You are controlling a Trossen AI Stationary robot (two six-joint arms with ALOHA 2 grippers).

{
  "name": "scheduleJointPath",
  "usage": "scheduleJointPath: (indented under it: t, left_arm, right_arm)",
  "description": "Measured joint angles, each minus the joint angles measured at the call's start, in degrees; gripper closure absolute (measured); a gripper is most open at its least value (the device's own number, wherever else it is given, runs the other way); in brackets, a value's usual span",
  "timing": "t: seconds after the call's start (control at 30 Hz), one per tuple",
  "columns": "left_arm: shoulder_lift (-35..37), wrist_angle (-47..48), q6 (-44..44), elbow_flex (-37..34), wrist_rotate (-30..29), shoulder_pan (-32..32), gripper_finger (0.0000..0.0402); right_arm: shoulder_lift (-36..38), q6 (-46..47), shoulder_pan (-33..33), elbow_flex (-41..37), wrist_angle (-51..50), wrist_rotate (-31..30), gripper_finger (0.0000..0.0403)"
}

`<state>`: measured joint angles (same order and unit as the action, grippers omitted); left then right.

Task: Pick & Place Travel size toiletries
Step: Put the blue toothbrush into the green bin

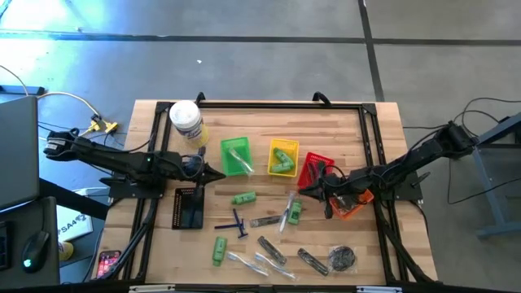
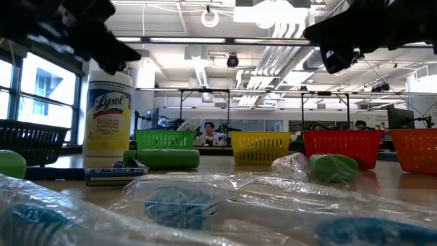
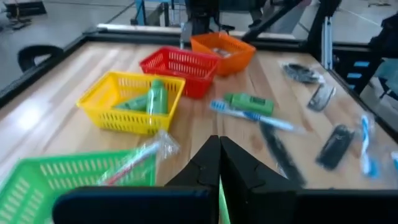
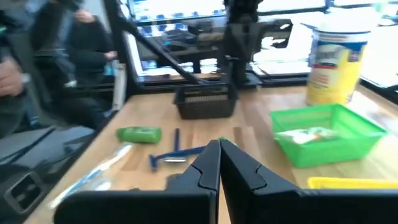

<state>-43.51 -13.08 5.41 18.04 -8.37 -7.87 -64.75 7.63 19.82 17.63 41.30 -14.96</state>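
Note:
Small toiletries lie scattered on the near half of the wooden table: green bottles (image 1: 244,198) (image 1: 218,250), a blue razor (image 1: 238,221), clear packets (image 1: 248,262), dark grey oblong pieces (image 1: 271,248) and a round dark pouch (image 1: 342,259). A clear packet lies in the green basket (image 1: 236,155), and green tubes lie in the yellow basket (image 1: 283,156). My left gripper (image 1: 213,173) (image 3: 219,149) is shut and hovers beside the green basket's left side. My right gripper (image 1: 308,189) (image 4: 219,152) is shut, by the red basket (image 1: 316,169), and holds nothing that I can see.
A white jar with a yellow label (image 1: 186,122) stands at the far left. A black basket (image 1: 188,207) sits near the left arm and an orange basket (image 1: 350,203) under the right arm. A black frame (image 1: 277,104) rims the table. People show in the room beyond.

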Motion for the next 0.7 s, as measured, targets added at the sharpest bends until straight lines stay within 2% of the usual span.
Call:
scheduleJointPath:
  t: [0.1,0.37,0.53,0.7]
  left_arm:
    - [-0.5,-5.0,-0.7,-2.3,0.1,0.0,0.0401]
    - [-0.5,-4.8,0.4,-3.3,-0.4,0.0,0.0401]
    - [-0.5,-4.8,0.4,-3.3,-1.0,0.0,0.0401]
    - [-0.5,-4.7,0.9,-3.3,-1.0,0.0,0.0401]
  right_arm:
    - [-0.9,1.1,0.0,3.6,-8.0,-0.1,0.0400]
    - [-9.9,4.3,-4.2,20.4,-34.6,0.4,0.0400]
    - [-16.7,-0.1,-6.2,28.3,-44.5,9.6,0.0399]
    - [-24.7,-0.7,-5.9,36.6,-53.0,13.0,0.0370]
